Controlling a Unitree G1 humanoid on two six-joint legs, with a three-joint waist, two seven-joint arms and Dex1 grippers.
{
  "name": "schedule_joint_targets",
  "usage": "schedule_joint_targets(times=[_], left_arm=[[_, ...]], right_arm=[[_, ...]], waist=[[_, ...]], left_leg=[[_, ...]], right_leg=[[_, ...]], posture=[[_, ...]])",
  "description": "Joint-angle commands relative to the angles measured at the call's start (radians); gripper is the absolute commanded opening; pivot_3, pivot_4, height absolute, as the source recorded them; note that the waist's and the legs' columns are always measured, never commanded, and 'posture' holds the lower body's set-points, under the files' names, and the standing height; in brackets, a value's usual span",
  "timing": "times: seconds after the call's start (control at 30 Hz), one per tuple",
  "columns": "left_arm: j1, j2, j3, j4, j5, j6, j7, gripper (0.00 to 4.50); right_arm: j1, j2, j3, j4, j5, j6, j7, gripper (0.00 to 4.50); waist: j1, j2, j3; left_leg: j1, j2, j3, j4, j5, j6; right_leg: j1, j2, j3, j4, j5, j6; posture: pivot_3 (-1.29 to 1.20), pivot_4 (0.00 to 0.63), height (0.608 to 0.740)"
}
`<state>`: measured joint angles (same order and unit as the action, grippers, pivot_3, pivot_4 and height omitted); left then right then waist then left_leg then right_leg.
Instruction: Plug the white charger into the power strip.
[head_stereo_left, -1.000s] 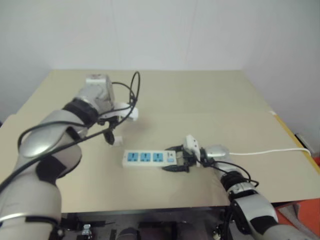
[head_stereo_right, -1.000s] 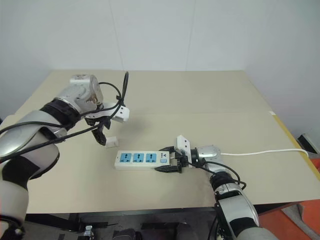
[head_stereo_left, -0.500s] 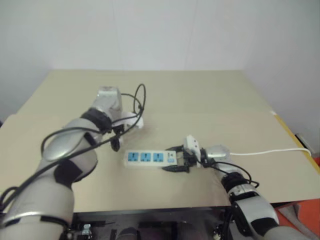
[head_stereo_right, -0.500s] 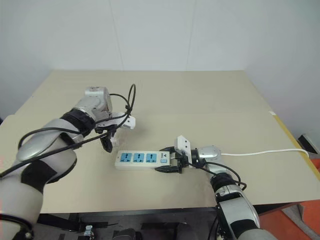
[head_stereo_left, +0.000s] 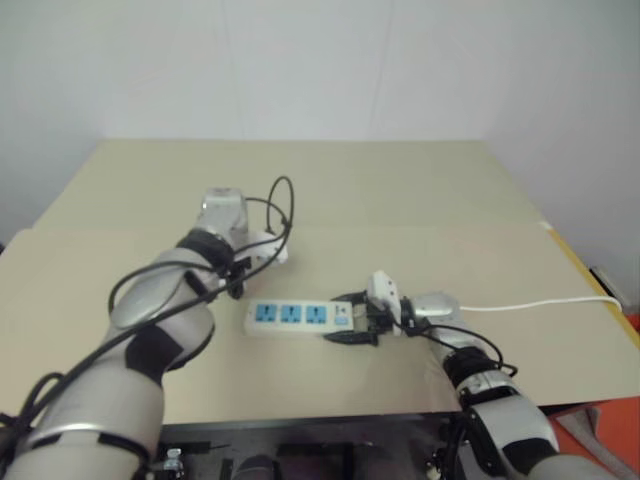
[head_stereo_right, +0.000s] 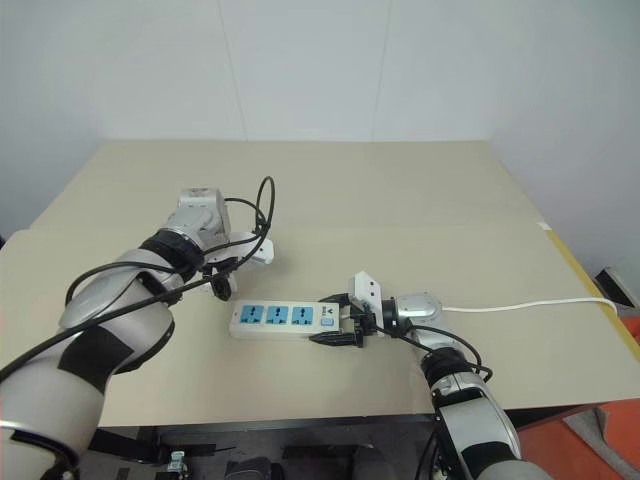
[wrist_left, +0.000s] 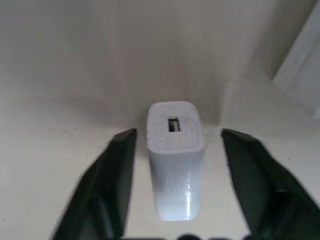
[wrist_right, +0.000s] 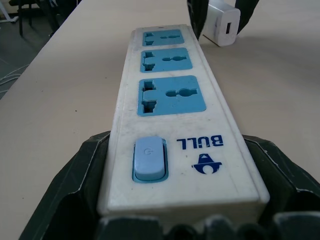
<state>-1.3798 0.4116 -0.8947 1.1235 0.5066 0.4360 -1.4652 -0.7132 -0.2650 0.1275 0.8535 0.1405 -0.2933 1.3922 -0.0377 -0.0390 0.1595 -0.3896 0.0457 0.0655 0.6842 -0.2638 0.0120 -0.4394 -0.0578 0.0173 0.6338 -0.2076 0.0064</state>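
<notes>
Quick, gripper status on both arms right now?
Left gripper: open, fingers either side of the white charger, gaps visible.
Right gripper: shut on the power strip, switch end.

The charger (wrist_left: 175, 155) was plain white, with a small dark slot on its end face. The strip (wrist_right: 172, 115) was white too — three light-blue socket faces in a row, a light-blue switch (wrist_right: 149, 159) and blue lettering beside it. Its cord (head_stereo_right: 530, 305) was white. The fingers (wrist_left: 112, 185) of both grippers were black. The table (head_stereo_right: 400, 190) was an even pale beige — no pattern.
</notes>
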Motion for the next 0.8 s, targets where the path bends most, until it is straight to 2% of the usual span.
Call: schedule_joint_targets(times=[0.03, 0.1, 0.13, 0.27, 0.33, 0.47, 0.57, 0.63, 0.73, 0.77, 0.8], left_arm=[[-0.006, -0.003, 0.035, 0.004, 0.030, -0.008, 0.013, 1.68], [-0.004, -0.005, 0.045, 0.002, 0.038, -0.009, 0.018, 1.07], [-0.004, -0.007, 0.050, 0.000, 0.041, -0.009, 0.021, 0.99], [-0.008, -0.004, 0.096, -0.024, 0.030, -0.013, 0.036, 1.00], [-0.013, 0.008, 0.171, -0.059, -0.013, -0.031, 0.079, 1.00], [0.017, 0.055, 0.432, -0.163, -0.206, -0.122, 0.164, 1.00], [0.119, 0.072, 0.650, -0.264, -0.392, -0.276, 0.226, 1.00], [0.203, 0.048, 0.789, -0.355, -0.505, -0.370, 0.310, 1.00], [0.245, 0.056, 0.884, -0.453, -0.677, -0.267, 0.146, 1.00], [0.250, 0.066, 0.879, -0.473, -0.705, -0.206, 0.092, 1.00], [0.279, 0.069, 0.877, -0.512, -0.720, -0.222, 0.077, 1.00]], right_arm=[[0.021, -0.009, 0.008, 0.000, -0.010, 0.020, -0.007, 3.44], [0.021, -0.008, 0.008, 0.001, -0.010, 0.019, -0.008, 3.44], [0.021, -0.007, 0.008, 0.001, -0.010, 0.019, -0.008, 3.44], [0.019, -0.006, 0.007, 0.002, -0.008, 0.020, -0.009, 3.44], [0.019, -0.006, 0.007, 0.004, -0.008, 0.018, -0.008, 3.44], [0.021, -0.004, 0.009, 0.006, -0.010, 0.012, -0.006, 3.44], [0.016, 0.009, 0.008, 0.015, -0.010, 0.004, -0.017, 3.44], [0.015, 0.017, 0.009, 0.018, -0.010, -0.003, -0.023, 3.44], [0.015, 0.026, 0.010, 0.022, -0.010, -0.013, -0.029, 3.44], [0.013, 0.028, 0.010, 0.026, -0.011, -0.014, -0.031, 3.44], [0.010, 0.030, 0.010, 0.029, -0.011, -0.015, -0.031, 3.44]], waist=[[0.000, 0.000, 0.000], [0.000, 0.000, 0.000], [0.000, 0.000, 0.000], [0.000, 0.000, 0.000], [0.000, 0.000, 0.000], [-0.002, 0.000, 0.000], [-0.004, 0.000, 0.000], [-0.005, 0.000, 0.000], [-0.005, 0.000, 0.000], [-0.006, 0.000, 0.000], [-0.006, 0.000, 0.000]], left_leg=[[0.000, 0.000, 0.000, 0.000, 0.000, 0.000], [0.000, 0.000, 0.000, 0.000, 0.000, 0.000], [0.000, 0.000, 0.000, 0.000, 0.000, 0.000], [0.000, 0.000, 0.000, 0.000, 0.000, 0.000], [0.000, 0.000, 0.000, 0.000, 0.000, 0.000], [0.000, 0.000, -0.001, 0.000, 0.000, 0.000], [0.001, 0.000, -0.002, 0.000, 0.000, 0.000], [0.002, 0.000, -0.004, 0.000, 0.000, 0.000], [0.002, 0.001, -0.004, 0.002, 0.000, 0.000], [0.002, 0.001, -0.004, 0.003, 0.000, 0.000], [0.002, 0.000, -0.002, 0.003, 0.000, 0.000]], right_leg=[[0.000, 0.000, 0.000, 0.000, 0.000, 0.000], [0.000, 0.000, 0.000, 0.000, 0.000, 0.000], [0.000, 0.000, 0.000, 0.000, 0.000, 0.000], [0.000, 0.000, 0.000, 0.000, 0.000, 0.000], [0.000, 0.000, 0.000, 0.000, 0.000, 0.000], [0.000, -0.001, 0.000, 0.000, 0.000, 0.000], [0.000, -0.002, 0.000, 0.001, 0.000, 0.000], [0.000, -0.003, 0.001, 0.010, 0.001, 0.000], [0.000, -0.002, 0.000, 0.012, 0.001, 0.000], [0.000, -0.002, 0.000, 0.012, 0.001, 0.000], [0.000, -0.002, 0.000, 0.012, 0.001, 0.000]], posture=[[0.00, 0.150, 0.740], [0.00, 0.150, 0.740], [0.00, 0.150, 0.740], [0.00, 0.150, 0.740], [0.00, 0.150, 0.740], [0.00, 0.150, 0.740], [0.00, 0.150, 0.740], [0.00, 0.150, 0.740], [0.00, 0.150, 0.740], [0.00, 0.150, 0.740], [0.00, 0.150, 0.740]])
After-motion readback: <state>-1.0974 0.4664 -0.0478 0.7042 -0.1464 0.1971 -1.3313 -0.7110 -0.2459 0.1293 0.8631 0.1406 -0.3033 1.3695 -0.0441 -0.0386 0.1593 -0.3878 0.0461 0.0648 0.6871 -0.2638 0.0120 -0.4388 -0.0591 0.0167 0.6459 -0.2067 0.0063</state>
